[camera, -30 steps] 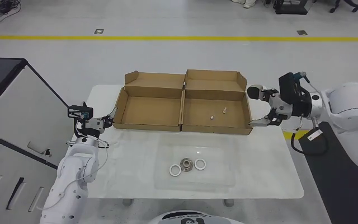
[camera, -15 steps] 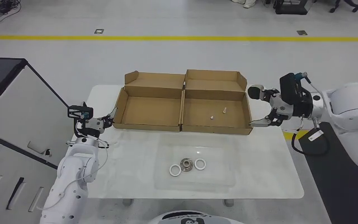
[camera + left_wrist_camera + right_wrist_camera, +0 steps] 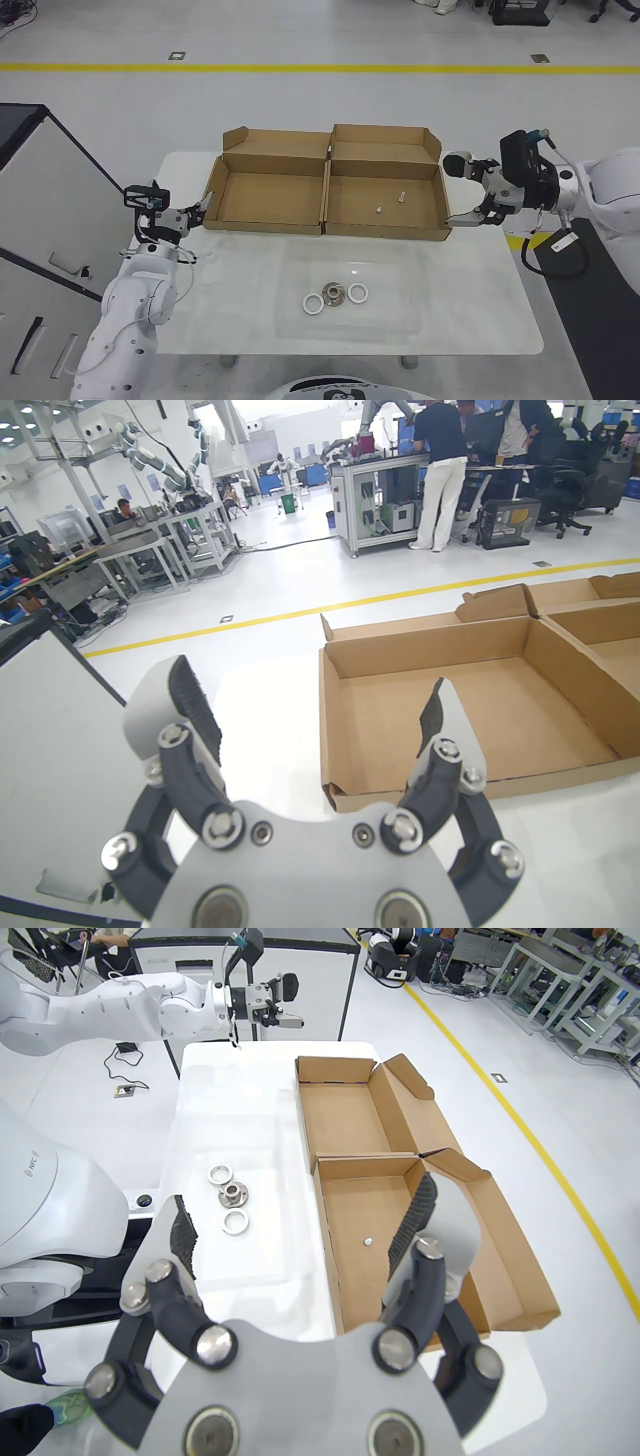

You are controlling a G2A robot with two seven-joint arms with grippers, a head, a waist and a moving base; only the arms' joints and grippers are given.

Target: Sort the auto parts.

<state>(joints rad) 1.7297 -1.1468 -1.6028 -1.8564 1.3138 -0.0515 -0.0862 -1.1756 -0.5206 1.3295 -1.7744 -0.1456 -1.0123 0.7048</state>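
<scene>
Tabletop [image 3: 470, 300] — hub [image 3: 332, 294] lies well apart from left pincer [image 3: 203, 210] and right pincer [image 3: 458, 190].

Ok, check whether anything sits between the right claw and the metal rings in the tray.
Nothing covers the two silver metal rings or the flanged hub between them. The open right claw hangs by the right brown cardboard box, whose near corner lies across the line to the clear plastic tray.
</scene>
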